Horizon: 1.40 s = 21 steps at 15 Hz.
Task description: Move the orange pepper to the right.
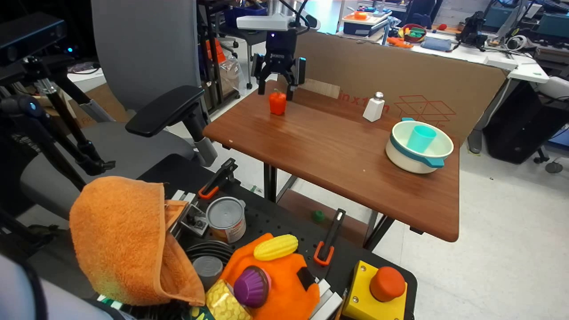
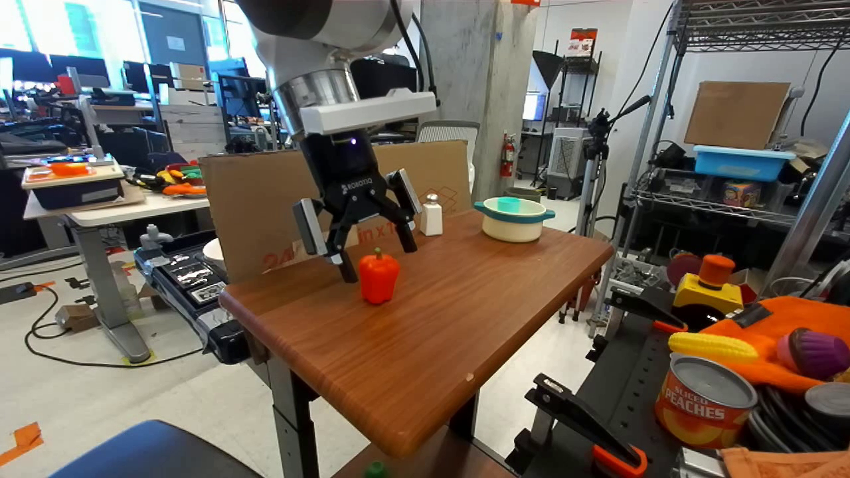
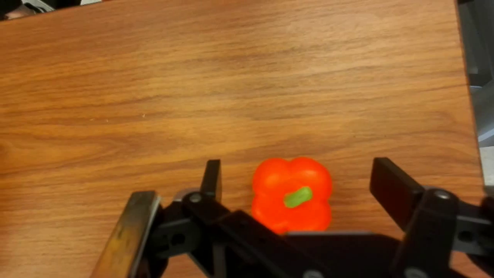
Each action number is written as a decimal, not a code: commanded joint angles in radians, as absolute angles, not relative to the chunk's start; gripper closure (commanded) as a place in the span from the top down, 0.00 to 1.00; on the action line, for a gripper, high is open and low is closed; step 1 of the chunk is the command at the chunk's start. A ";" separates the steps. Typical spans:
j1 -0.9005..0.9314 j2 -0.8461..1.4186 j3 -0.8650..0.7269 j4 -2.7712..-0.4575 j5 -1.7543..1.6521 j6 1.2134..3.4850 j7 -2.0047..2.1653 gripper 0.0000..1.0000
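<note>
The orange pepper [image 1: 278,104], a small stubby red-orange toy with a green stem, stands upright on the brown wooden table [image 1: 329,146]. It shows in an exterior view [image 2: 378,280] near one end of the table. In the wrist view the pepper [image 3: 292,189] is seen from above, its lower edge hidden by the gripper. My gripper [image 1: 276,92] is open and empty above the pepper, as an exterior view [image 2: 379,260] also shows. In the wrist view [image 3: 296,181] one finger is on each side of the pepper, with visible gaps; neither appears to touch it.
A white shaker bottle [image 1: 374,108] stands near the cardboard barrier [image 1: 386,66]. A cream and teal bowl [image 1: 406,158] with a teal cup [image 1: 421,138] inside stands at the far end. A black cart [image 1: 266,213] with an orange cloth [image 1: 120,235] and toys stands beside the table.
</note>
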<state>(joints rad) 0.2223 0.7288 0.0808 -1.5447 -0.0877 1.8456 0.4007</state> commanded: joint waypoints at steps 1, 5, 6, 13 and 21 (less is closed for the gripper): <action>0.248 0.777 0.051 -1.469 -0.073 1.792 0.434 0.66; 0.250 0.820 0.040 -1.424 -0.073 1.797 0.456 0.36; 0.251 0.827 0.039 -1.414 -0.073 1.792 0.460 0.27; 0.212 0.687 0.046 -1.522 -0.058 1.802 0.398 0.25; 0.115 0.643 -0.013 -1.616 -0.029 1.718 0.389 0.25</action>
<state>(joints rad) 0.1412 0.6479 0.0151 -1.5879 -0.0593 1.7616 0.3891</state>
